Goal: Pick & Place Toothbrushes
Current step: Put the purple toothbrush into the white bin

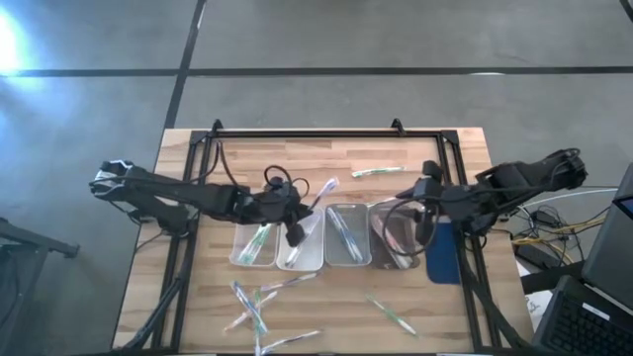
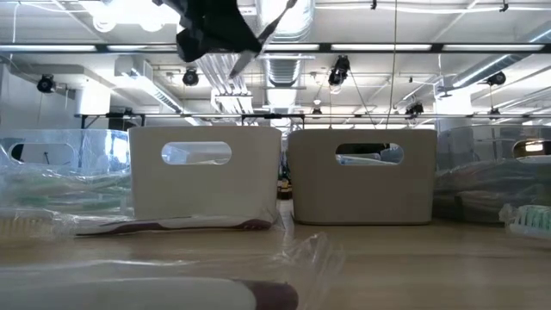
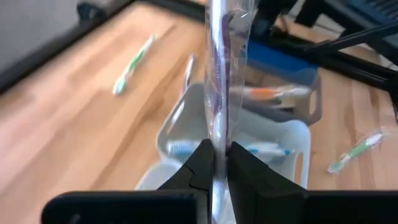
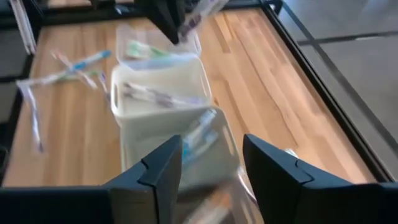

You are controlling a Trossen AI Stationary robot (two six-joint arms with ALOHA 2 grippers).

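My left gripper [image 1: 295, 231] hovers over the row of trays, above the second tray from the left [image 1: 302, 249], and is shut on a clear-wrapped toothbrush with purple accents [image 3: 217, 87]. The brush sticks out past the fingers toward the far right [image 1: 324, 190] and also shows high in the low view [image 2: 274, 24]. My right gripper [image 4: 211, 168] is open and empty above the rightmost clear tray [image 1: 396, 237]. Other toothbrushes lie in the trays [image 1: 344, 233] and loose on the table [image 1: 253, 305]. My left gripper pinches the wrapped toothbrush between its two fingers at one end of the wrapper [image 3: 217, 147]. The fingers lie across the brush, which slants up and away from their tips. The brush is lifted clear, above the trays, and slants upward in the low view.
A blue flat object [image 1: 443, 253] lies beside the right tray. Loose toothbrushes lie at the far middle [image 1: 378, 171], the near right [image 1: 392, 315] and the near left. A black frame [image 1: 326, 133] runs along the table's far edge and sides. A toothbrush [image 2: 172, 226] lies before the white trays.
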